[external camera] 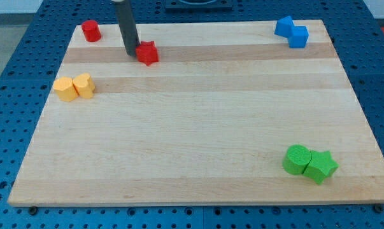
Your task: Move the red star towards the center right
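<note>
The red star [148, 53] lies near the view's top left of the wooden board [198, 114]. My tip [132, 53] rests on the board just to the left of the red star, touching or nearly touching its left side. The dark rod rises from there to the view's top edge.
A red cylinder [91, 30] sits at the top left corner. A yellow hexagon [66, 89] and a yellow block [85, 84] touch at the left edge. Two blue blocks [291, 31] sit at the top right. A green cylinder [297, 159] and green star [321, 166] touch at the bottom right.
</note>
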`<state>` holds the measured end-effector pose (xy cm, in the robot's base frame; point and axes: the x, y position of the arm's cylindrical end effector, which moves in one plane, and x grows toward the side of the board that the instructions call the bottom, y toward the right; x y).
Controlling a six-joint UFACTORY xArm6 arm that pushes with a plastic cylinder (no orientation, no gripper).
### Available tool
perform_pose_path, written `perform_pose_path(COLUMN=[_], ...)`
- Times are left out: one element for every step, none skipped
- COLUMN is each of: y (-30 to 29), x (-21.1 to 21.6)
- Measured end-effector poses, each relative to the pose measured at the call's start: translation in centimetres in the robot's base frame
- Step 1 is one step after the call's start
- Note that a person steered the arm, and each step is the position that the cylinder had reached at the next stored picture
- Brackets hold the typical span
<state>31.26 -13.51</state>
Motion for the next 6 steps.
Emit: perform_pose_path(y=[4.6,7.9,4.9,0.7,-2.6,-4.9], x=[6.7,9.3,6.4,-0.9,-2.5,-2.7])
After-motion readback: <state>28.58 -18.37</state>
